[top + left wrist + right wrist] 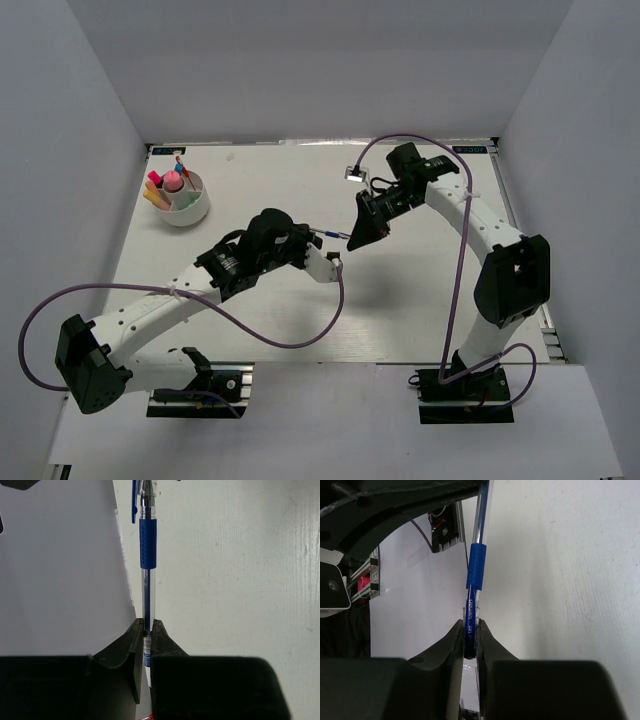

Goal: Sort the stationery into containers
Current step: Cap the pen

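Two white-and-black arms trailing purple cables

The left arm (pixel 170 300) and right arm (pixel 480 225) have smooth white links, those of the left arm dotted with rows of small holes, joined by chunky black joint housings (pixel 512 280). A thin purple cable (pixel 290 340) hangs in loose loops off each arm, and each arm is bolted to a black base plate (pixel 200 385). The left gripper (pixel 148 630) and right gripper (pixel 471 630) have matte black wedge-shaped fingers that taper from a boxy black body to narrow tips.
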Controlling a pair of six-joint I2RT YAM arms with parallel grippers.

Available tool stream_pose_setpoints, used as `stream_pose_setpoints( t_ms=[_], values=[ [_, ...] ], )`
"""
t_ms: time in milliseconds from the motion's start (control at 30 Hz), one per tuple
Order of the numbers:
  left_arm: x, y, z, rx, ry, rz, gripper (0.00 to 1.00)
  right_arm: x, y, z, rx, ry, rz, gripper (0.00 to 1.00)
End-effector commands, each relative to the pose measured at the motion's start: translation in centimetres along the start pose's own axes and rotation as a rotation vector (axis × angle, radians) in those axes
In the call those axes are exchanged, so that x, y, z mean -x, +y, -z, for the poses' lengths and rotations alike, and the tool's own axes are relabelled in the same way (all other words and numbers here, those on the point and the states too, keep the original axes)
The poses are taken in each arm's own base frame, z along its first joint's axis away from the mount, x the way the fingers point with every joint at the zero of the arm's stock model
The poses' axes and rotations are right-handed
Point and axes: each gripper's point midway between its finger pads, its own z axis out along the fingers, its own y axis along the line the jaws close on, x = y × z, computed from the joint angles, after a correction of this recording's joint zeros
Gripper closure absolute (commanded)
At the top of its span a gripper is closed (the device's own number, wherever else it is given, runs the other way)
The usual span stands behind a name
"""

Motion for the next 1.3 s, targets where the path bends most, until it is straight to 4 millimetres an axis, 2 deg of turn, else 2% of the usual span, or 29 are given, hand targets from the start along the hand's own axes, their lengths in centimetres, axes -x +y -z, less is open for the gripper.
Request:
stream_pose_setpoints(
  t_ms=[0,233,300,333,400,433,533,667,833,1000,1067,1100,1133,1267],
  values=[
    [1.4,1.8,0.9,0.040,-0.054,0.000,1.00,1.3,1.2,0.0,0.032,-0.016,0.064,1.00],
    [3.4,1.2,1.4,0.018,-0.160,-0.023,1.00,1.3,1.5,-0.5,0.044,0.003,0.070,1.00],
    [4.3,1.7,2.1,0.049,-0.213,-0.044,1.00,1.1,1.7,-0.7,0.056,0.008,0.067,1.00],
    [4.3,1.0,2.0,0.048,-0.228,-0.053,1.00,1.0,1.8,-0.7,0.061,0.010,0.067,1.00],
    [5.1,2.1,3.0,0.134,-0.275,-0.107,1.00,0.8,2.0,-1.0,0.067,0.020,0.067,1.00],
    [4.9,1.0,2.8,0.128,-0.281,-0.126,1.00,0.7,2.1,-1.1,0.070,0.024,0.064,1.00],
    [5.3,1.6,3.5,0.185,-0.309,-0.164,1.00,0.6,2.3,-1.3,0.074,0.030,0.066,1.00],
    [5.8,2.5,4.1,0.249,-0.333,-0.182,1.00,1.1,2.6,-1.2,0.073,0.012,0.079,1.00],
    [6.5,1.7,4.6,0.287,-0.380,-0.316,1.00,2.5,3.3,-1.0,0.062,-0.018,0.156,1.00],
    [7.4,1.6,5.1,0.367,-0.412,-0.475,1.00,2.8,2.7,-1.4,0.047,-0.038,0.189,1.00],
    [7.5,1.7,5.1,0.385,-0.408,-0.521,1.00,3.8,2.6,-1.3,0.030,-0.079,0.247,1.00],
    [7.6,1.8,5.1,0.391,-0.409,-0.536,1.00,3.5,2.7,-1.4,0.029,-0.088,0.244,1.00],
    [7.7,2.0,5.2,0.396,-0.407,-0.548,1.00,4.2,2.4,-1.5,0.019,-0.115,0.295,1.00],
    [8.4,2.4,5.7,0.403,-0.432,-0.584,1.00,4.6,2.2,-2.0,0.013,-0.145,0.343,1.00]
  ],
)
